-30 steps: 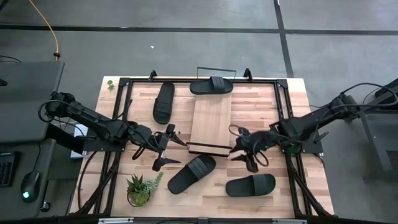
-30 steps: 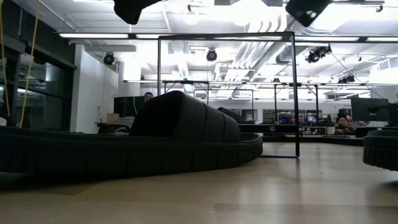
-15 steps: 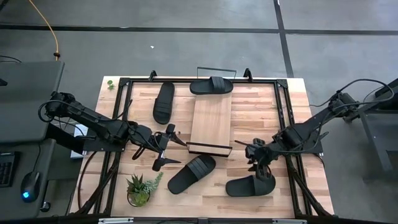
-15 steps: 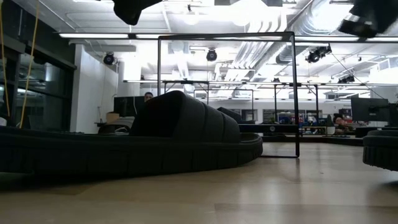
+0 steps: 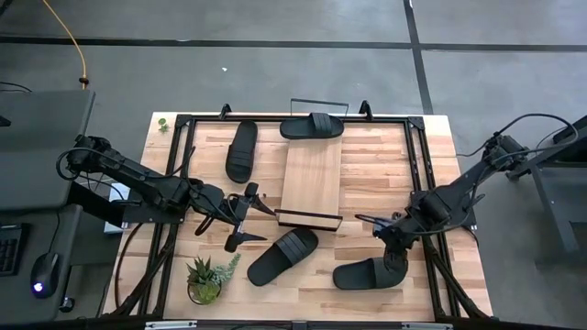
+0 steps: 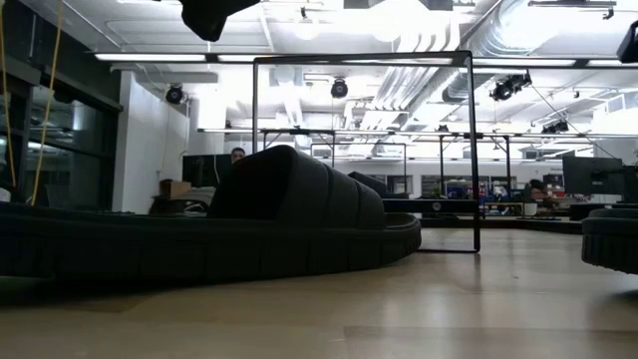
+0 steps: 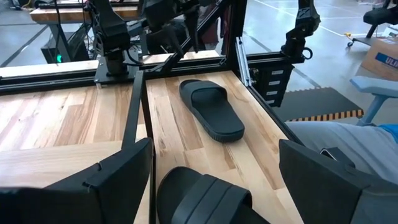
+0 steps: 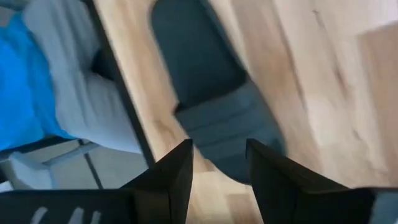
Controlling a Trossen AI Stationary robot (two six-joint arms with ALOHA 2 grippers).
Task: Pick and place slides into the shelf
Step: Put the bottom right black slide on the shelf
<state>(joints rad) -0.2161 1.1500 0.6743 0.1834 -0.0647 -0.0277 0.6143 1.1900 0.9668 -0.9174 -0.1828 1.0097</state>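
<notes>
Right gripper [image 5: 390, 247] above front-right black slip-on slide [image 5: 370, 272], fingers [image 8: 177, 177] parted with gap between, holding nothing, strap band of that slide directly below. Left gripper [image 5: 240, 218] at left of light-wood shelf board in black wire frame [image 5: 312, 180], jaws spread wide, empty, hovering over table. Second black slide [image 5: 282, 256] at front centre, just before shelf edge. Third slide [image 5: 242, 150] left of shelf at back. Fourth slide [image 5: 312, 126] on back end of shelf. Shelf board otherwise bare. Small potted green plant [image 5: 204, 279] at front left of butcher-block tabletop [image 5: 376, 165].

A small potted succulent [image 5: 204, 279] sits at the butcher-block table's [image 5: 385, 174] front-left corner
</notes>
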